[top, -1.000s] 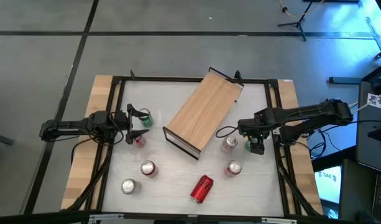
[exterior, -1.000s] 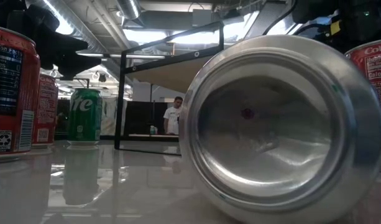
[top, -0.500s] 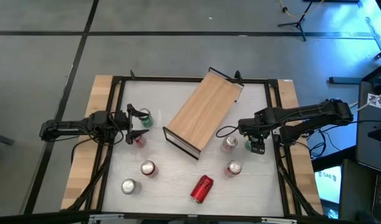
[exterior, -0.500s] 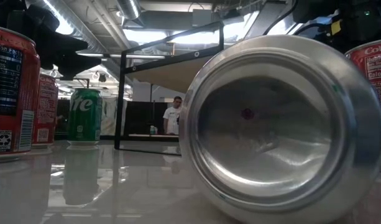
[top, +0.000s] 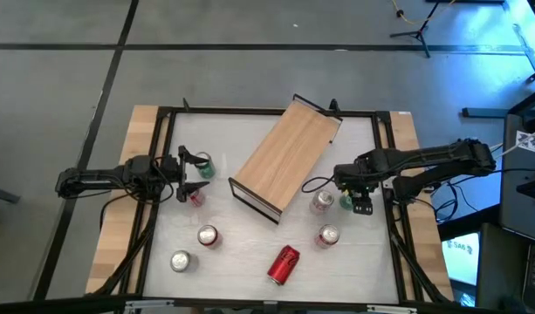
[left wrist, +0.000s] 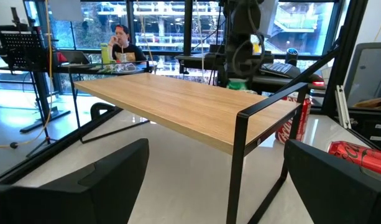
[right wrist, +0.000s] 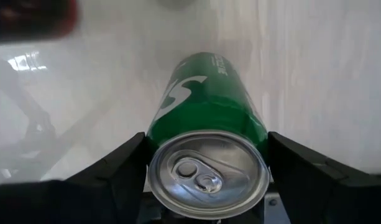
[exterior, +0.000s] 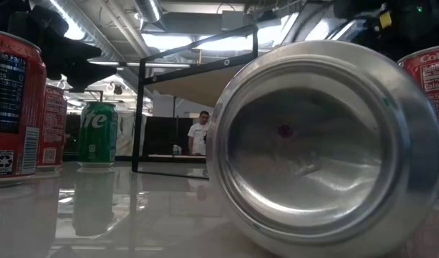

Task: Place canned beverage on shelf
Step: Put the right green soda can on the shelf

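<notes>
The shelf (top: 284, 157), a light-wood board on a dark frame, stands slantwise on the table's middle; it also shows in the left wrist view (left wrist: 178, 102). My right gripper (top: 354, 202) points down at the table's right and is shut on a green can (right wrist: 206, 118). A silver-topped can (top: 322, 202) stands just to the left of it. My left gripper (top: 190, 174) waits open and level at the table's left, between another green can (top: 203, 166) and a red can (top: 195, 196). My right gripper pinches the green can between its two fingers (right wrist: 125, 168), one on each side of the wall just below the top rim (right wrist: 154, 163). The fingers come from above, pointing down along the can. The can is about upright, tab end up; I cannot tell whether its base is off the table.
Upright cans stand at the near side (top: 207, 235), (top: 179, 260), (top: 327, 235), and a red can (top: 283, 264) lies on its side near the front edge. The table's dark frame rails (top: 394, 174) run along its sides. People sit beyond the table.
My right gripper has risen a little and rolled slightly about its pointing line; its dark bulk still shows at the top right of the low view. The shelf, the other cans and my left gripper have kept still.
</notes>
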Controlling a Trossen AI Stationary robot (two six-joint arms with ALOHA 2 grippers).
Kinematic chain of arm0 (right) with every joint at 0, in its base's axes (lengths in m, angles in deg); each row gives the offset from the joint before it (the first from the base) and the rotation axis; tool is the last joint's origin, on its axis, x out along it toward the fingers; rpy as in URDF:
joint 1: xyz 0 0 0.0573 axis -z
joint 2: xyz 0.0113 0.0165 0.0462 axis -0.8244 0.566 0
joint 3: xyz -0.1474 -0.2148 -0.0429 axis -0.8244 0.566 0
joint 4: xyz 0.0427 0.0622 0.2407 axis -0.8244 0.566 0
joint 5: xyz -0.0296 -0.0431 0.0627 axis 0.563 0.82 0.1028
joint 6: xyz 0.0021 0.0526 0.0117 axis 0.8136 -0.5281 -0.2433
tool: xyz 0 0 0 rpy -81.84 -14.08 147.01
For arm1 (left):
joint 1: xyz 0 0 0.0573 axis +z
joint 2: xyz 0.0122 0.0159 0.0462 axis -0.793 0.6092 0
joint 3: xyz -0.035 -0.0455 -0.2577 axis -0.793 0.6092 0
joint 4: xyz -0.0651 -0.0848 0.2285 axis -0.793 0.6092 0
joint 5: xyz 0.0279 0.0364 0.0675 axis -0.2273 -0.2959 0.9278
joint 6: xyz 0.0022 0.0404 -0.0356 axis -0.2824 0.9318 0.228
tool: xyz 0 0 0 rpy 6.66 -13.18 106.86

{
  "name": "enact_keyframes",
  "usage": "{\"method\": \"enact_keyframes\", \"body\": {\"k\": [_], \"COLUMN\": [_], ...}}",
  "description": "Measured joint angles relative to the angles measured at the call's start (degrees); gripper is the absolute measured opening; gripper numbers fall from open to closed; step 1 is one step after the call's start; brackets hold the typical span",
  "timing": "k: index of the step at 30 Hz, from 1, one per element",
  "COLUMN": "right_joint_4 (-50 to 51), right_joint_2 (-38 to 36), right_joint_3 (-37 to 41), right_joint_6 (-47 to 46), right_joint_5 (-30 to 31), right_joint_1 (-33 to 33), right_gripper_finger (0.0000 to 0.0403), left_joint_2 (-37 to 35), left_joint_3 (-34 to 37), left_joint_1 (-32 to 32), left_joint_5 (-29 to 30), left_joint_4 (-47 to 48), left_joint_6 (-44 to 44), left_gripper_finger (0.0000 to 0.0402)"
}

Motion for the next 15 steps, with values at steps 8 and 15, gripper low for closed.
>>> {"method": "enact_keyframes", "body": {"k": [8,15], "right_joint_4": [5.71,10.26], "right_joint_2": [0.01,0.38], "right_joint_3": [-7.69,-14.95], "right_joint_6": [3.61,5.41], "right_joint_5": [-0.57,-1.99], "right_joint_1": [0.79,6.33], "right_gripper_finger": [0.0278,0.0276], "left_joint_2": [0.00,0.00], "left_joint_3": [0.00,0.00], "left_joint_1": [0.00,0.00], "left_joint_5": [0.02,0.02], "left_joint_4": [0.00,0.00], "left_joint_6": [0.00,0.15], "left_gripper_finger": [0.0364,0.0364]}}
